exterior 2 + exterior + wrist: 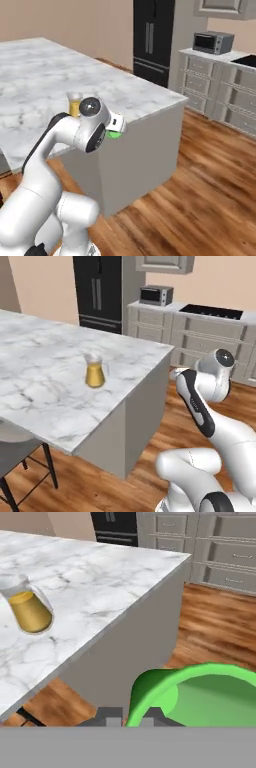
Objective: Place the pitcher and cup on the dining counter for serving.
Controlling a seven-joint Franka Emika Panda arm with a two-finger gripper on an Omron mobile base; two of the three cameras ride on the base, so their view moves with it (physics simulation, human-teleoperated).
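The pitcher (pixel 94 371) stands upright on the marble tabletop (pixel 45 386) of the dining island, well in from the edge, golden in its lower body and clear at the rim, its handle turned toward the corner of the slab. In the hand view the pitcher (pixel 29 608) sits at the far left on the tabletop (pixel 95 587), apart from everything else. Further right, off the slab's grey side and above the wooden floor (pixel 165 426), the cup (pixel 200 694) fills the lower right of the hand view, its green rim touching the end effector (pixel 131 716), which is closed on it. From the right base camera the cup (pixel 114 133) peeks out as a green patch under the white wrist, beside the island's edge. A microwave (pixel 156 295) rests on the far cabinets.
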